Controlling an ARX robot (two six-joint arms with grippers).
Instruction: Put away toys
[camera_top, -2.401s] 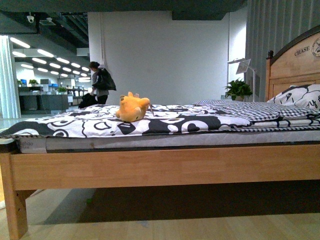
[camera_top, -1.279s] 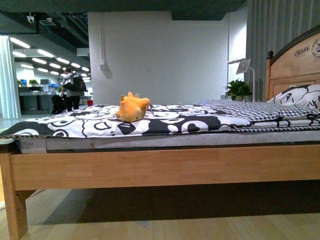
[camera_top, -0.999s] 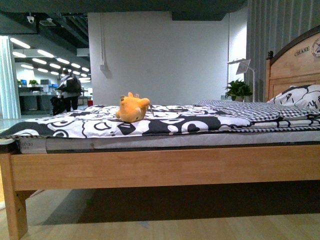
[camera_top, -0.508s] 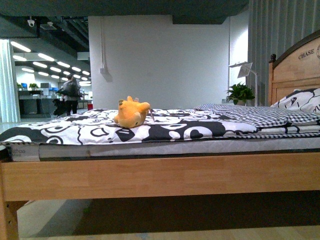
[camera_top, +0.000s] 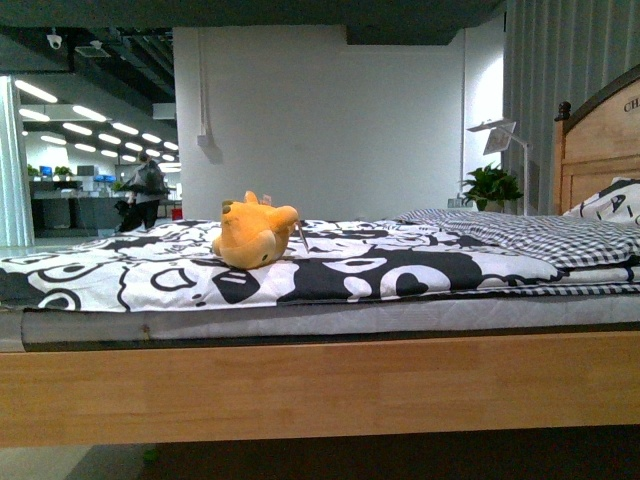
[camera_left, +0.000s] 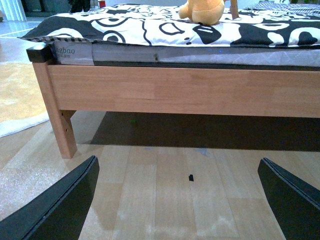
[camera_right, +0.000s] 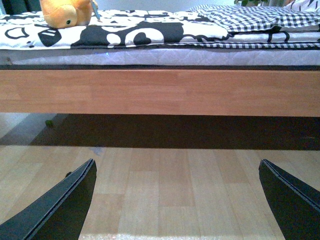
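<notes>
Facing the long side of the wooden bed, robot low, neither arm in the front view. Black-and-white quilt covers the bed top. Yellow-orange plush toy lies on the quilt, well back from the bed's near side rail, toward the foot half of the bed, nothing touching it. It looks tipped on its side, with its long axis roughly parallel to the side rail and its small tag sticking out toward the headboard end. That is my read only, since the detail is small.

Left gripper has its fingers spread wide and is empty; it sits low, short of the bed, below rail height over the floor. Right gripper is the same: spread wide, nothing held, low and short of the bed.

Key relation: the toy is up and beyond both sets of fingers, well apart. The left wrist view has the plush toy only slightly off its centreline; the right wrist view has it far off to one edge. So the left arm is likely nearer — the reach must go up over the rail and in across the quilt.
</notes>
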